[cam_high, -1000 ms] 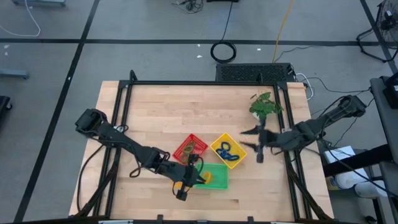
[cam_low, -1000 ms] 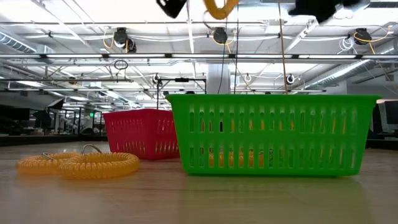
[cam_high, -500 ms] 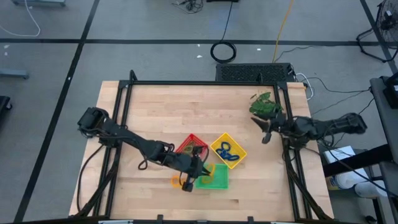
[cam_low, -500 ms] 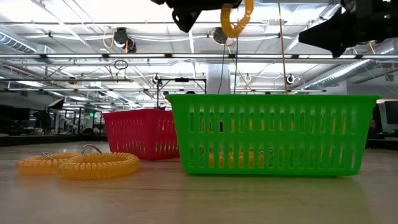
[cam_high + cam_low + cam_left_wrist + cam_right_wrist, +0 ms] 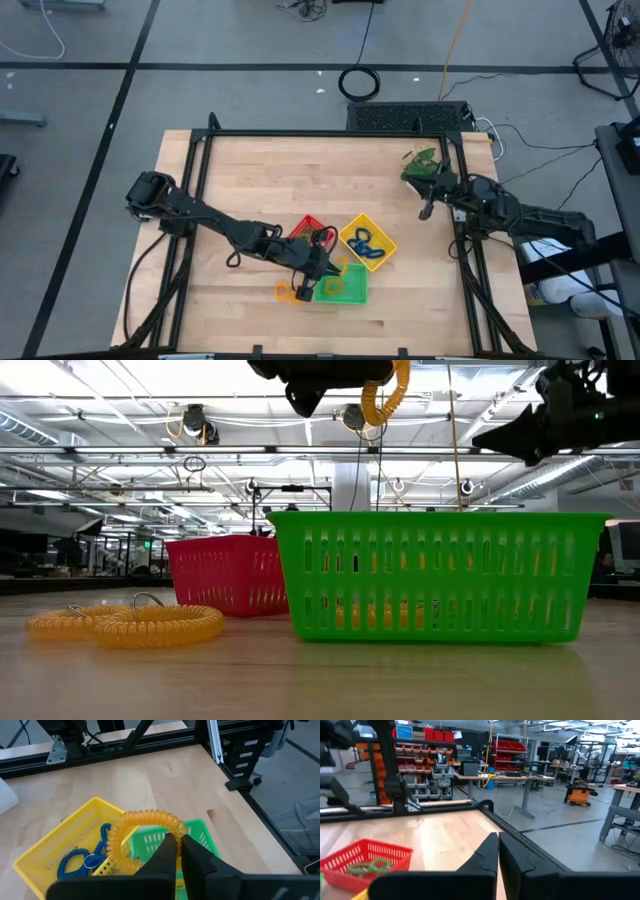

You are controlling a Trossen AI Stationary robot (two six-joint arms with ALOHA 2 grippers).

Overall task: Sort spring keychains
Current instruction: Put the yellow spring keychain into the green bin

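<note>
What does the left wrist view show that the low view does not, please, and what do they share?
Only the left wrist view shows the yellow tray with blue spring keychains inside. Only the low view shows the red tray and two orange keychains lying on the table. Both show the green tray and the left gripper shut on an orange spring keychain.

My right gripper has its two dark fingers pressed together with nothing between them, raised above the pale wooden bench. Past them the bench's black metal frame rail runs along its edge. A red slotted plastic square tray sits on the bench, holding green coiled plastic spring keychains. Beyond are workshop tables and shelves of red bins.
</note>
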